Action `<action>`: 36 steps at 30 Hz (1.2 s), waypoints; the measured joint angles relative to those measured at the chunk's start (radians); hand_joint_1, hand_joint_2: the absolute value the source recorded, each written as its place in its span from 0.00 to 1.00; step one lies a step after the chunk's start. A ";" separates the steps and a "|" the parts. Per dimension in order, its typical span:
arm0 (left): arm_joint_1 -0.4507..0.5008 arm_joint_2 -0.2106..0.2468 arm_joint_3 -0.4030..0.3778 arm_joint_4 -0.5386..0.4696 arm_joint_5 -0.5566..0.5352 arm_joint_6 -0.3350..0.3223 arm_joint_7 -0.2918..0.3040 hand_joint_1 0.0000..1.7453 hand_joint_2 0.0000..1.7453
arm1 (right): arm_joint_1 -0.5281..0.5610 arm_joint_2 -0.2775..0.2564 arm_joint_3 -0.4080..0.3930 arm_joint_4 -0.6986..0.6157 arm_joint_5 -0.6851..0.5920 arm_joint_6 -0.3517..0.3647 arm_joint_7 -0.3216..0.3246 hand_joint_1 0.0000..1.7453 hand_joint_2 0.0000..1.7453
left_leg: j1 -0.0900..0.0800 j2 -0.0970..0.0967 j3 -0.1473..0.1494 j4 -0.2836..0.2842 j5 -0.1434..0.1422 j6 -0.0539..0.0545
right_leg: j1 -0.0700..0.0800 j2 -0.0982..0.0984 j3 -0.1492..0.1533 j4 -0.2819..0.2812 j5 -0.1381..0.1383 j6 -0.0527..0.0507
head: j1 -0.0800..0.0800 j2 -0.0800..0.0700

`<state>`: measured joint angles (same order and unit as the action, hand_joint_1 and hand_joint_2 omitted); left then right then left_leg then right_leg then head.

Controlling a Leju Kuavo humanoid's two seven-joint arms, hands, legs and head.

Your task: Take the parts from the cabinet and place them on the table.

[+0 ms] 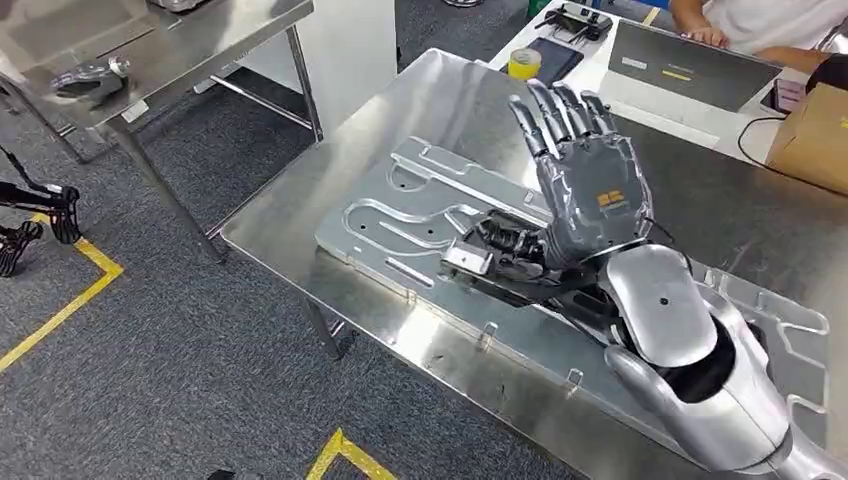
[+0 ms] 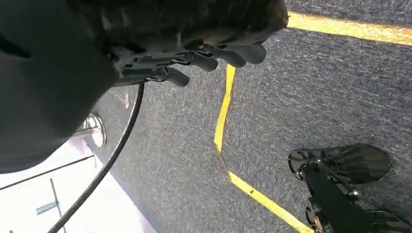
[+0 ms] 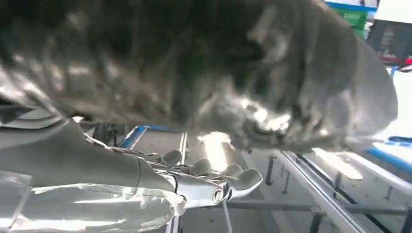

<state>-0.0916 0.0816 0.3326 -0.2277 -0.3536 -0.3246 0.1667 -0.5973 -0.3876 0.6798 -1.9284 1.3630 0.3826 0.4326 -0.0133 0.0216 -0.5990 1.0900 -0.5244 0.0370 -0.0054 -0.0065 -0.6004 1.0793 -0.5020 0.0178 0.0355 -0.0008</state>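
Fingers (image 1: 560,110) of your right hand (image 1: 585,190) are spread straight and apart above the steel table (image 1: 300,215), holding nothing; the thumb sits low over the part. You have one flat metal part (image 1: 420,215) lying on that table, a cut-out plate, directly under the hand. Your left hand (image 2: 194,58) hangs over grey carpet, fingers loosely apart with nothing in them. You can count one yellow tape roll (image 1: 523,63) at the table's far edge and one cardboard box (image 1: 815,135) beside a person's arm.
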 joint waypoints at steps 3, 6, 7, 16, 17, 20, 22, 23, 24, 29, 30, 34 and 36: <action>-0.001 -0.003 -0.003 0.000 0.000 0.000 0.001 0.00 0.00 | 0.003 0.001 0.001 -0.014 0.008 -0.010 -0.008 0.00 1.00 | 0.018 -0.003 0.046 -0.077 0.032 0.015 | 0.006 0.001 0.006 0.007 -0.015 0.008 | 0.003 0.000; -0.006 -0.004 -0.008 0.000 0.000 0.004 0.001 0.00 0.00 | 0.008 0.001 0.004 -0.021 0.018 -0.013 -0.014 0.00 1.00 | 0.022 -0.013 0.052 -0.087 0.039 0.017 | -0.003 0.005 -0.098 0.205 -0.097 0.017 | 0.005 0.000; -0.006 -0.005 -0.008 0.000 0.000 0.004 0.001 0.00 0.00 | 0.012 0.001 0.007 -0.024 0.018 -0.013 -0.016 0.00 1.00 | 0.024 -0.019 0.053 -0.087 0.037 0.016 | -0.008 0.005 -0.122 0.242 -0.098 0.021 | 0.004 0.000; -0.010 -0.009 -0.014 0.000 0.001 0.005 0.000 0.00 0.00 | 0.018 0.004 0.021 -0.052 0.024 -0.013 -0.028 0.00 1.00 | 0.045 -0.089 0.039 -0.063 0.019 -0.051 | -0.022 0.047 -0.022 -0.020 0.040 0.012 | 0.003 0.000; -0.009 -0.009 -0.014 0.000 0.001 0.005 0.000 0.00 0.00 | 0.016 0.006 0.026 -0.059 0.024 -0.013 -0.030 0.00 1.00 | 0.045 -0.096 0.039 -0.062 0.015 -0.057 | -0.027 0.038 -0.016 -0.027 0.041 0.001 | 0.002 0.000; -0.014 -0.010 -0.015 0.000 0.003 0.004 -0.001 0.00 0.00 | 0.013 0.010 0.027 -0.073 0.028 -0.012 -0.034 0.00 1.00 | 0.041 -0.033 -0.034 0.080 -0.048 -0.063 | -0.022 0.007 0.003 -0.035 0.035 -0.017 | -0.008 0.000; -0.015 -0.010 -0.015 0.000 0.003 0.004 -0.001 0.00 0.00 | 0.015 0.011 0.034 -0.075 0.030 -0.009 -0.038 0.00 1.00 | 0.040 -0.032 -0.119 0.218 -0.090 -0.063 | -0.015 -0.012 0.006 -0.035 0.031 -0.024 | -0.009 0.000; -0.013 -0.010 -0.016 0.000 0.003 0.004 -0.001 0.00 0.00 | 0.015 0.013 0.041 -0.075 0.030 -0.009 -0.040 0.00 1.00 | 0.040 -0.032 -0.145 0.250 -0.088 -0.060 | -0.011 -0.020 0.007 -0.035 0.029 -0.026 | -0.009 0.000; -0.011 -0.010 -0.016 0.000 0.003 0.004 -0.001 0.00 0.00 | 0.015 0.013 0.047 -0.077 0.030 -0.009 -0.042 0.00 1.00 | 0.038 -0.032 -0.145 0.232 -0.060 -0.055 | -0.008 -0.028 0.009 -0.035 0.027 -0.028 | -0.008 0.000; -0.021 -0.010 -0.018 0.000 0.003 0.007 -0.001 0.00 0.00 | 0.012 0.016 0.062 -0.089 0.030 -0.010 -0.045 0.00 1.00 | 0.005 0.030 -0.020 -0.046 0.067 -0.019 | 0.006 -0.069 0.024 -0.035 0.013 -0.020 | -0.010 0.000; -0.022 -0.011 -0.018 0.000 0.003 0.007 -0.001 0.00 0.00 | 0.012 0.016 0.066 -0.089 0.030 -0.010 -0.045 0.00 1.00 | 0.005 0.020 -0.024 -0.047 0.069 -0.017 | 0.006 -0.078 0.026 -0.038 0.015 -0.016 | -0.007 0.000; -0.016 -0.012 -0.029 0.000 0.003 0.011 0.001 0.00 0.00 | 0.010 0.018 0.079 -0.093 0.030 -0.012 -0.047 0.00 1.00 | 0.016 -0.016 -0.012 -0.069 0.082 0.001 | 0.001 -0.031 0.021 -0.010 -0.019 0.003 | -0.008 0.000; -0.020 -0.012 -0.032 0.000 0.003 0.013 0.001 0.00 0.00 | 0.010 0.018 0.080 -0.094 0.030 -0.012 -0.047 0.00 1.00 | 0.017 -0.034 -0.014 -0.069 0.084 0.006 | -0.002 0.000 -0.047 0.136 -0.094 0.005 | -0.007 0.000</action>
<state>-0.1117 0.0694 0.3010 -0.2277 -0.3502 -0.3113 0.1675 -0.5873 -0.3697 0.7603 -2.0222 1.3928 0.3704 0.3861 0.0033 -0.0119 -0.6132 1.0208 -0.4407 0.0432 -0.0075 -0.0063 -0.6471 1.2151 -0.5964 0.0227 0.0282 -0.0004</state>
